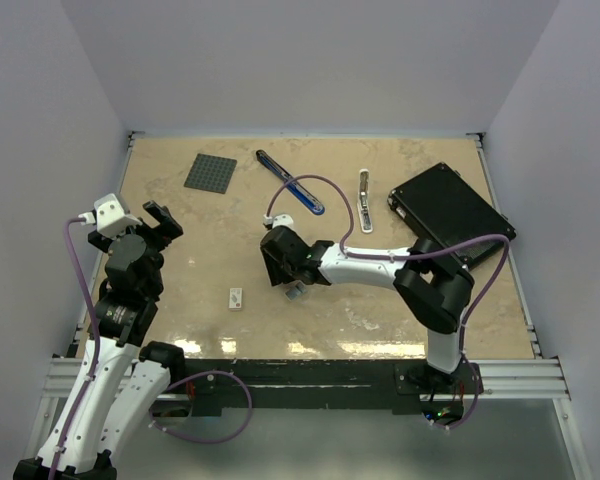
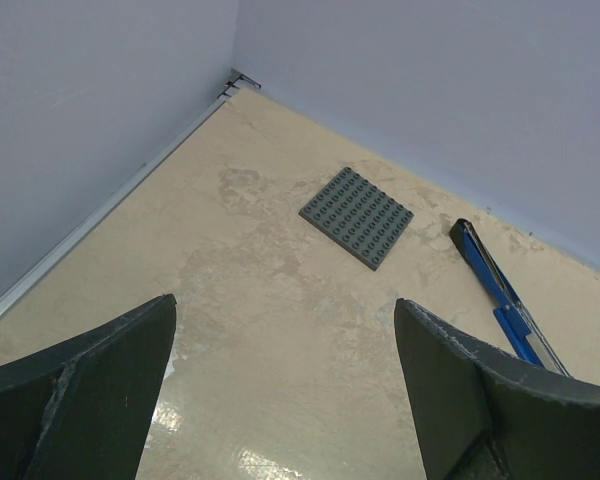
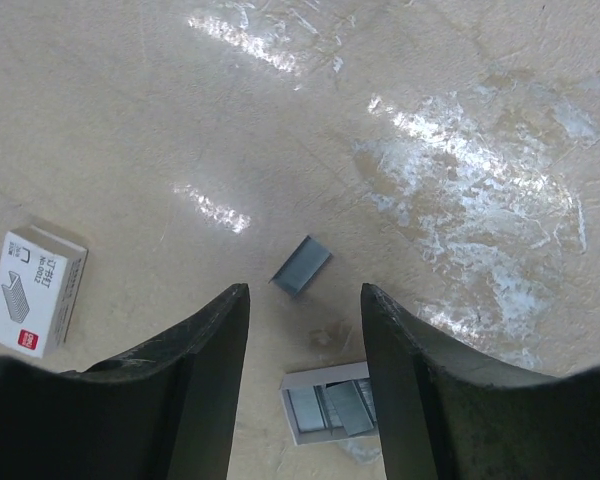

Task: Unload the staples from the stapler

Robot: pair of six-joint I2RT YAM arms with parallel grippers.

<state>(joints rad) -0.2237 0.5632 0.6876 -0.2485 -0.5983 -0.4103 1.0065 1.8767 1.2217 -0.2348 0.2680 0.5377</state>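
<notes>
Seen from above, the left hand (image 1: 163, 222) is spread wide with nothing in it. The right hand (image 1: 288, 282) points down at the desk (image 1: 180, 290), and the staples (image 1: 298, 292) are a small grey bit just by its tips. The stapler (image 1: 290, 182) lies well beyond that hand, apart from it.

From the left wrist, both fingers (image 2: 90, 385) stand far apart over bare desk. A grey studded plate (image 2: 357, 217) lies ahead of the left hand, and the stapler (image 2: 500, 295) is ahead and to its right.

From the right wrist, the right hand (image 3: 303, 290) is partly open and grips nothing. The staples (image 3: 301, 267), a short grey strip, lie flat just past the gap between its fingertips. A white tray (image 3: 298, 395) with more strips sits between the fingers, and a small white box (image 3: 35, 290) lies off to the left.
</notes>
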